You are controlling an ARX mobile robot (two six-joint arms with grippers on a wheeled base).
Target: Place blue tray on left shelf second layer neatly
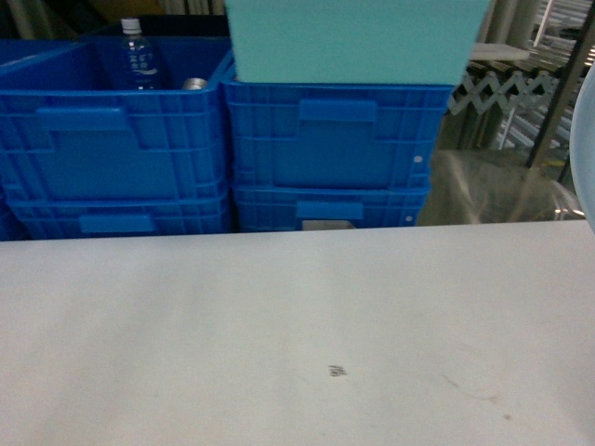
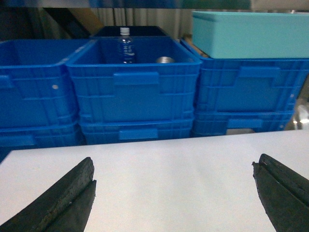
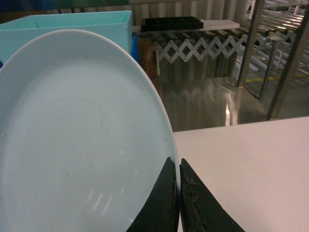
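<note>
Right gripper: jaws pinched on the rim of the pale sky-blue round plastic tray, which I hold tilted on edge at the right border of the head view. Left gripper: spread wide, empty, low over the white table. Silvery steel rack posts stand far right; I judge the right arm nearer.

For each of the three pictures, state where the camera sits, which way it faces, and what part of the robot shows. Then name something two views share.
Head: on the robot, looking down over the white table at blue crates; no hand visible.
Left wrist: low over the table, facing the crates; open left hand.
Right wrist: behind the right hand, shut on the blue tray.
Shared: the turquoise box appears in all.
</note>
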